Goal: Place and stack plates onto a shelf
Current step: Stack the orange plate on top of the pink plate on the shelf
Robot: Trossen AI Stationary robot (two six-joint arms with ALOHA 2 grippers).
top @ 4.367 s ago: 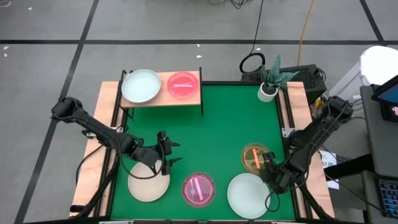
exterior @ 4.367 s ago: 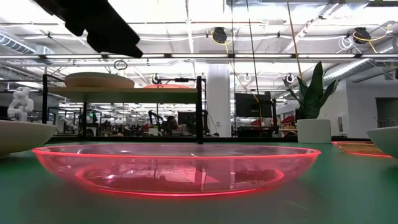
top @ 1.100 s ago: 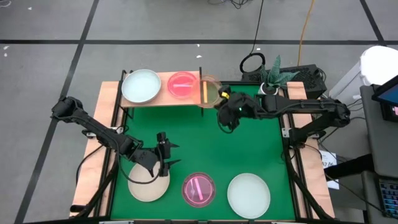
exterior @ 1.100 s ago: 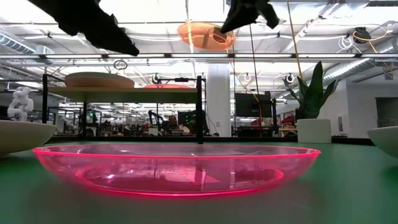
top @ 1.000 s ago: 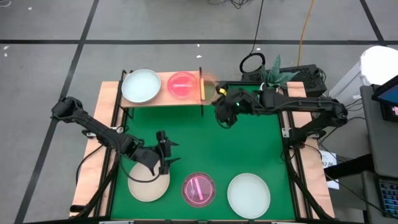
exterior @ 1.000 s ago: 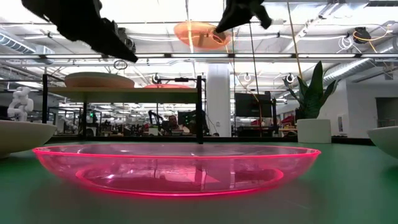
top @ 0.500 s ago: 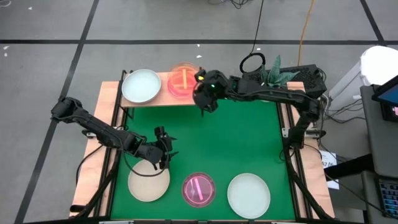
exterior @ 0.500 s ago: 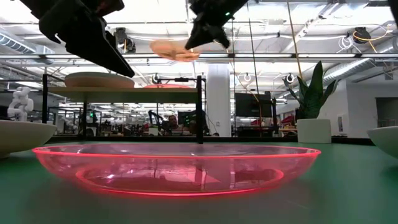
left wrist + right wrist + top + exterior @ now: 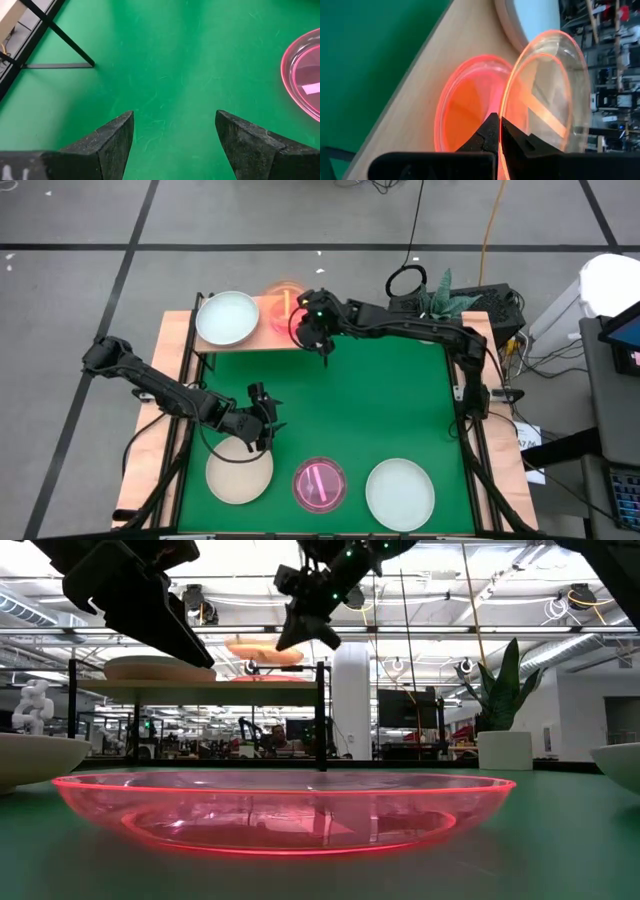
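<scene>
The shelf [image 9: 258, 338] stands at the table's far left and carries a mint-white plate [image 9: 227, 318] and a magenta plate [image 9: 462, 107]. Just above that magenta plate, my right gripper [image 9: 498, 120] is shut on a translucent amber plate [image 9: 547, 85] with a stripe. My left gripper [image 9: 174, 132] hovers open over bare green table, by the far edge of a cream plate [image 9: 238, 477]. Another magenta plate [image 9: 319, 484] and a second mint-white plate [image 9: 400, 493] lie along the near edge. My right gripper pinches the amber plate's rim [image 9: 506, 131] between its two fingers, on the edge that faces the table's right. The fingers [image 9: 300, 628] come slanting down from the right. The plate [image 9: 262, 651] hangs nearly level, clear of the magenta plate and the shelf.
A white plant pot [image 9: 431, 327] stands at the far right corner. The shelf's black legs [image 9: 56, 33] rise from the table ahead of my left gripper. Wooden strips [image 9: 166, 380] line the table's sides. The middle of the green table lies bare.
My right gripper has carried the amber plate toward the table's left, from past the shelf's right end to above the magenta plate on the shelf, and has come down a little. The plate has stayed clear and roughly level.
</scene>
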